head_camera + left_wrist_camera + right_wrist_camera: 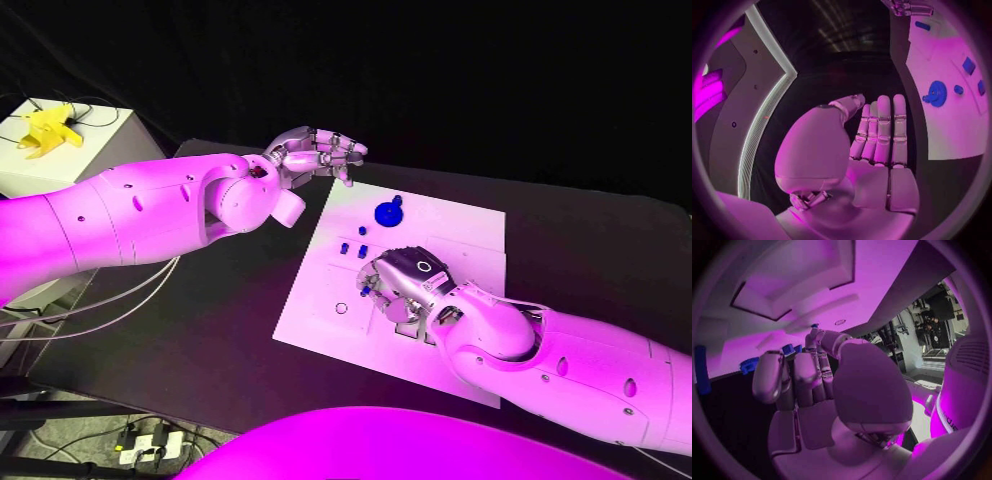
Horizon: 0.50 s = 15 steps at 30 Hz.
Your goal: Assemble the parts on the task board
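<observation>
The right hand (408,277) rests low over the task board (462,235), fingers (808,371) curled; whether they grip a part I cannot tell. Just beyond them sit small blue parts (362,241) and a round blue part (388,212). The left hand (313,152) hovers past the board's far corner above the tabletop (216,340), its fingers (882,127) straight, together, holding nothing.

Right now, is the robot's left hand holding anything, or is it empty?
Empty. The left hand shows a bare palm with fingers straight and side by side, hovering off the task board near its far corner.
</observation>
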Motion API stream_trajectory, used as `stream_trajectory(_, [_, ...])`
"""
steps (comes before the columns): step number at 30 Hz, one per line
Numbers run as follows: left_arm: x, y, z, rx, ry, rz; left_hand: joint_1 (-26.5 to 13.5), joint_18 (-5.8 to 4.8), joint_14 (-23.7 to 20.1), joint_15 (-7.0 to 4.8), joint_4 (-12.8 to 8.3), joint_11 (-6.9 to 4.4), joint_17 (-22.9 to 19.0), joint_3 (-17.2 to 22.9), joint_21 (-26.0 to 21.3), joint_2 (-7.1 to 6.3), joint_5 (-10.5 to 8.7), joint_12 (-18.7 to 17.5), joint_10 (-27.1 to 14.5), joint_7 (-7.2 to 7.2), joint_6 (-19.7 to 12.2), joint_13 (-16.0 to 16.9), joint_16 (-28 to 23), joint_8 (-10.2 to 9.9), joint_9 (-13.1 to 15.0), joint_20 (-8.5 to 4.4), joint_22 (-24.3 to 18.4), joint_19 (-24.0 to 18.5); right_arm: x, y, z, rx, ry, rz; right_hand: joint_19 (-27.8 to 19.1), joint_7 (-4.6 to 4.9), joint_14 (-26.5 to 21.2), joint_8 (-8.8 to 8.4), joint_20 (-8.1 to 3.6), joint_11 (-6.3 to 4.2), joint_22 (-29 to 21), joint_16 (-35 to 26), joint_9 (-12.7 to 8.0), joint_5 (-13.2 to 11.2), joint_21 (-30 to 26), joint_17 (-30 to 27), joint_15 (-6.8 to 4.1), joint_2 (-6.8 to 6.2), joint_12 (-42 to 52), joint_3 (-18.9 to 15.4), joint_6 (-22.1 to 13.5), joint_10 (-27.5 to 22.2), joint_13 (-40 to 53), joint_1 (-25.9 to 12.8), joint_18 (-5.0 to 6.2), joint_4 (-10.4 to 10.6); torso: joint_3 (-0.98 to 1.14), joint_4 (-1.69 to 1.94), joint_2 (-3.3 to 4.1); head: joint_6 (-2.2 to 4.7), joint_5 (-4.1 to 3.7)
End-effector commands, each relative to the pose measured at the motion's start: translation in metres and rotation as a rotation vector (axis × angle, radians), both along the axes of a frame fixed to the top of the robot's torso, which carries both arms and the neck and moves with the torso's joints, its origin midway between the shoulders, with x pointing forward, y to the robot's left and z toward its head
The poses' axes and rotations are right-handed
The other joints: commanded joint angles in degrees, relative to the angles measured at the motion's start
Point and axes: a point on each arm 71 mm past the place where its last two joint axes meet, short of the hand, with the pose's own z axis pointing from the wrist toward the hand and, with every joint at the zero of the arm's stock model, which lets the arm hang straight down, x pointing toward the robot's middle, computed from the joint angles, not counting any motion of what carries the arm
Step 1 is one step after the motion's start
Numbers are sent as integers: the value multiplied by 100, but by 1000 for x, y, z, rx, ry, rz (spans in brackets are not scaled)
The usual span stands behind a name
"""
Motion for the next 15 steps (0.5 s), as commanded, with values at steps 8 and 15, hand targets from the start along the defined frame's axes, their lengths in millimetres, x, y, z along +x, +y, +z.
stream_trajectory(8, [0, -2, 0, -7, 0, -12, 62, 81, 10, 9, -3, 17, -6, -24, -13, -7, 19, -11, 20, 21, -33, -6, -36, -26, -5, -3, -5, 52, -1, 2, -6, -67, -7, 21, 4, 34, 14, 34, -9, 0, 910, -37, 11, 23, -29, -23, 12, 40, 17, -5, 14, 34, 19, -18, -57, -33, 7, 2, 1, 1, -36])
stream_trajectory(15, [0, -2, 0, -7, 1, -13, 62, 81, 10, 9, -3, 17, -6, -24, -13, -7, 19, -11, 20, 21, -33, -6, -36, -26, -5, -3, -5, 52, -1, 3, -7, -80, -12, 23, -2, 36, 8, 33, -8, 3, 907, -56, 12, 22, -45, -44, 14, 38, 10, -9, 9, 27, 20, -24, -54, -34, 6, 0, 2, 1, -35])
